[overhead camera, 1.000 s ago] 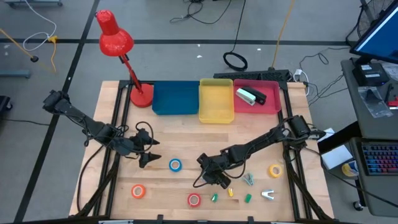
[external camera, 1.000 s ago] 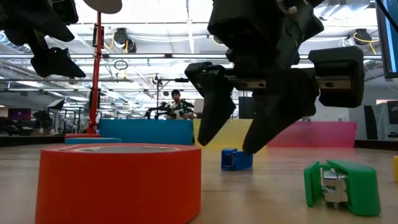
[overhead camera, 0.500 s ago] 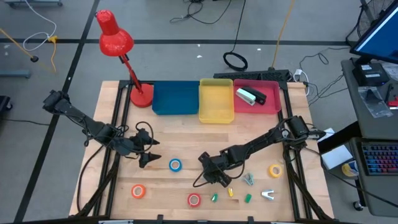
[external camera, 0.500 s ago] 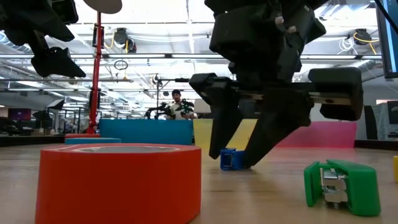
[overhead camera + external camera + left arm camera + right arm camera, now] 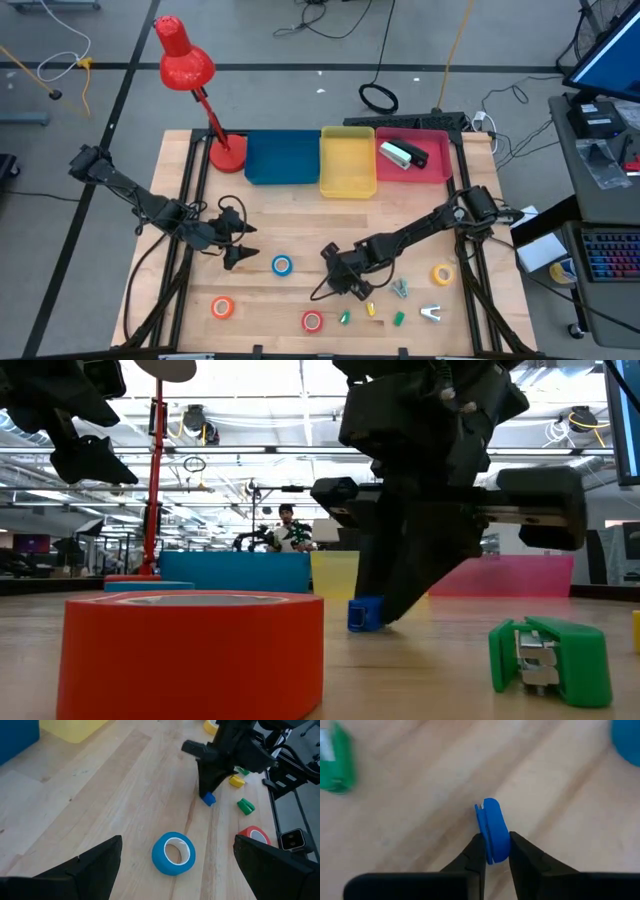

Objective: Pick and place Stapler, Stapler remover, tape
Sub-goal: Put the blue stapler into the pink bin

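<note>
My right gripper (image 5: pixel 352 290) stands near the table's front middle, shut on a small blue clip (image 5: pixel 491 827), seen also in the low view (image 5: pixel 364 614). My left gripper (image 5: pixel 235 248) hangs open above the table; the blue tape (image 5: pixel 173 852) lies flat on the wood below and just right of it. The orange tape (image 5: pixel 222 307), red tape (image 5: pixel 312 321) and yellow tape (image 5: pixel 443 274) lie flat near the front edge. The stapler (image 5: pixel 403 154) lies in the pink tray. A silver stapler remover (image 5: pixel 431 313) lies at the front right. My right gripper pinches the blue clip's two flat sides (image 5: pixel 492 851) between its two fingers (image 5: pixel 476 854), at one end of the clip. The fingers come from above, slanting down. The clip's lower edge (image 5: pixel 362 628) appears to rest on the table.
Blue (image 5: pixel 282 158), yellow (image 5: pixel 347 160) and pink (image 5: pixel 432 168) trays stand along the far edge, beside a red desk lamp (image 5: pixel 226 152). Green clips (image 5: pixel 398 318), a yellow clip (image 5: pixel 371 309) and a teal clip (image 5: pixel 400 288) lie close to my right gripper.
My right gripper has come down a little toward the table and shut: its fingers, wide apart a second ago, now close on the blue clip. The clip has stayed on the table.
</note>
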Robot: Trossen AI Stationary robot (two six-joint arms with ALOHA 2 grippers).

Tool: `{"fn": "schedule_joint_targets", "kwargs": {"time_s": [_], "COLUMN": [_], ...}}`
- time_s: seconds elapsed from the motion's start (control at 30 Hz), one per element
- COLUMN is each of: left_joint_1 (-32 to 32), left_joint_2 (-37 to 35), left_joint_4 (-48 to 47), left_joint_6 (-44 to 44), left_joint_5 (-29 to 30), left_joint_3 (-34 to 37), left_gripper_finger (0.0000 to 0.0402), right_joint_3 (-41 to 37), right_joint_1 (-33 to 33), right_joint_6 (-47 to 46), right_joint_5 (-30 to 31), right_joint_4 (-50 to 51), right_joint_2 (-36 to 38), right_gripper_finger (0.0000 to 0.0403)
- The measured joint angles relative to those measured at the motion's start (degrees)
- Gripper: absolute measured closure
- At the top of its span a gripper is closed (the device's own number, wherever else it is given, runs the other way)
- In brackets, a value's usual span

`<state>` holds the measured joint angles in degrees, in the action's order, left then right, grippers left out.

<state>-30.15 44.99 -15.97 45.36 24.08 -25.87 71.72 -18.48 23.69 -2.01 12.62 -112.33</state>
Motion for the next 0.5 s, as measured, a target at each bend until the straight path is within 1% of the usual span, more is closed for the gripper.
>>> {"fn": "schedule_joint_targets", "kwargs": {"time_s": [0.13, 0.3, 0.4, 0.5], "left_joint_1": [0.0, 0.0, 0.0, 0.0], "left_joint_2": [0.0, 0.0, 0.0, 0.0], "left_joint_4": [0.0, 0.4, 1.8, 3.5], "left_joint_6": [-0.2, -0.2, -0.7, -1.8], "left_joint_5": [0.0, 0.1, 0.3, 0.7], "left_joint_3": [0.0, 0.0, 0.0, 0.0], "left_gripper_finger": [0.0023, 0.0023, 0.0023, 0.0023], "right_joint_3": [0.0, 0.0, 0.0, 0.0], "right_joint_1": [0.5, 3.4, 7.2, 12.8], "right_joint_6": [-0.5, -3.2, -9.4, -18.4], "right_joint_5": [8.4, 22.0, 29.6, 33.8], "right_joint_4": [2.8, 13.9, 24.0, 35.2], "right_joint_2": [3.3, 10.6, 15.2, 19.8], "right_gripper_finger": [0.0352, 0.0353, 0.0353, 0.0353]}}
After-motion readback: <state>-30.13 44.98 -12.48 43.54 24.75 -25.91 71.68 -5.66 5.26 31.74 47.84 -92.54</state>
